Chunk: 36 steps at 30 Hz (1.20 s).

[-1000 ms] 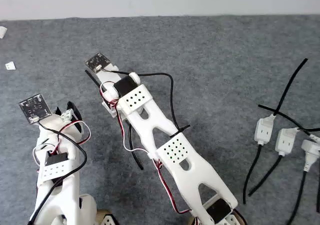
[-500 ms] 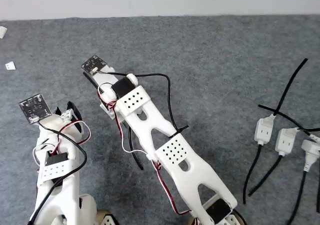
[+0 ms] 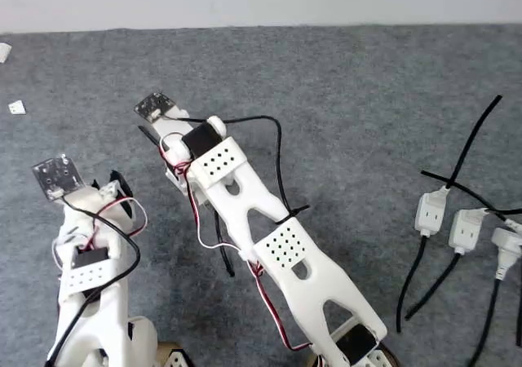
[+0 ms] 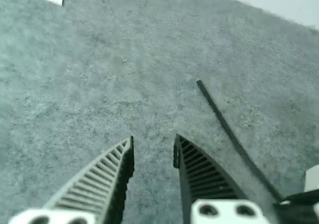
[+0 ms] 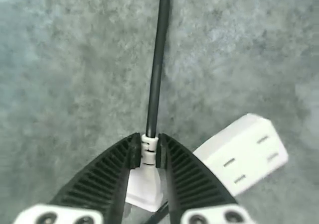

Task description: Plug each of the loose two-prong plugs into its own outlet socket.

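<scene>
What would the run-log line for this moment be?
right gripper: shut on plug | outlet socket: beside plug, slots empty | left gripper: open, above mat

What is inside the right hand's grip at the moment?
A white plug, clamped in the right hand, its black cord running away. A white socket block lies beside it. The plug's front end is covered.

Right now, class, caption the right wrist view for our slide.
Jaws clamp a white plastic plug with black cord beside a white rectangular outlet block.
</scene>
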Each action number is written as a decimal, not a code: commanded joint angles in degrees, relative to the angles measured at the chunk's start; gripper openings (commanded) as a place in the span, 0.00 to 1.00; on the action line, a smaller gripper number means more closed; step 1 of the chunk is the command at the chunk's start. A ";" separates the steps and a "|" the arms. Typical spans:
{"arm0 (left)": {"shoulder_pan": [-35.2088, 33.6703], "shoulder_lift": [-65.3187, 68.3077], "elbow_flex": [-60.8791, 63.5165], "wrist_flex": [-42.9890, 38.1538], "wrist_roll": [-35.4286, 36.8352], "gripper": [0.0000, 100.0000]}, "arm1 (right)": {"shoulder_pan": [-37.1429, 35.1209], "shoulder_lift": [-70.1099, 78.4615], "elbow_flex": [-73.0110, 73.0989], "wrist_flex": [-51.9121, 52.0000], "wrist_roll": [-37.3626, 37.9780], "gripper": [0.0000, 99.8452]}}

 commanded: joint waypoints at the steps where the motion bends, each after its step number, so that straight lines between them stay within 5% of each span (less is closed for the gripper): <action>1: -0.70 0.18 -6.02 7.65 -2.02 0.12 | 0.48 -10.59 -0.18 2.95 0.44 0.01; 13: -0.62 24.26 -25.63 19.34 -2.90 0.13 | 1.10 -33.19 20.04 2.95 0.35 0.01; 31: 8.09 23.74 -25.63 28.75 -13.80 0.13 | 1.71 -70.11 50.55 2.51 4.04 0.01; 36: 11.78 23.65 -24.84 31.12 -22.77 0.13 | -1.63 -74.24 59.34 1.27 4.31 0.01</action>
